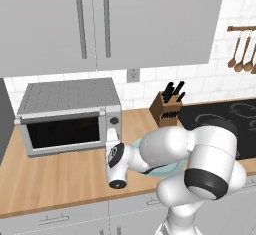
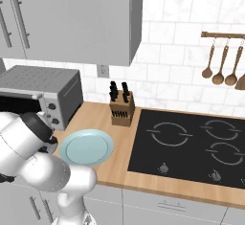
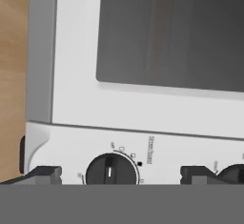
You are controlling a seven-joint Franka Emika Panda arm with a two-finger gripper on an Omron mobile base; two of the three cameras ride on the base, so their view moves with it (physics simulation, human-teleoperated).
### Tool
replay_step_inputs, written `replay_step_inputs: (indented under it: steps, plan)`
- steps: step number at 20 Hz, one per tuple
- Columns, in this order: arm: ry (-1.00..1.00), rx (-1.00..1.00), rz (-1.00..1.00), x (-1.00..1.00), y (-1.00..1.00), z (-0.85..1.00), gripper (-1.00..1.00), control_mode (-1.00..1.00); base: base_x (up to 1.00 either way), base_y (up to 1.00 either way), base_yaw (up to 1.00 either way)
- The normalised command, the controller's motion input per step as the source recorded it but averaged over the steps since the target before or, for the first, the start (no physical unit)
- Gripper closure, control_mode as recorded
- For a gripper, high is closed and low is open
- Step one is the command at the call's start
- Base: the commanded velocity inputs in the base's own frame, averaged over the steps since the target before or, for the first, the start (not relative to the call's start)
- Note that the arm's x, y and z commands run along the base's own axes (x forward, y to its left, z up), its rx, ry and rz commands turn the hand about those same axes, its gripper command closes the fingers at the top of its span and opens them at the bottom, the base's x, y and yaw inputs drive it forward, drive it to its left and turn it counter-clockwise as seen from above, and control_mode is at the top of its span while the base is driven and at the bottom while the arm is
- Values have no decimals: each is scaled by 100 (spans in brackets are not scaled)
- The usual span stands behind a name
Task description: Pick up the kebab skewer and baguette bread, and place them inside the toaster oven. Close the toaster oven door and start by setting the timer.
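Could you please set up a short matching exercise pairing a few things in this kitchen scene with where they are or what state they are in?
Things:
1. toaster oven door
2. plate
3. knife block
4. gripper

Descriptions:
A. pale blue, bare, on the wooden counter
B. open, facing the oven's knobs
C. closed, dark glass window
D. standing against the tiled wall, beside the stovetop

Pairs: 1-C, 2-A, 3-D, 4-B
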Motion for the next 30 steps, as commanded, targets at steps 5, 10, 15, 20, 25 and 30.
replay_step_inputs:
  steps: [5,10,15,20,25,30]
  plan:
    - [0,0,0,0,-5,0,-100,-100,0,0,0]
    - [0,0,0,7,-32,0,-100,-100,0,0,0]
    - [-1,0,0,23,-18,0,-100,-100,0,0,0]
    - [-1,0,0,8,7,0,-100,-100,0,0,0]
    - [0,0,0,-1,20,0,-100,-100,0,0,0]
    - [0,0,0,-4,20,0,-100,-100,0,0,0]
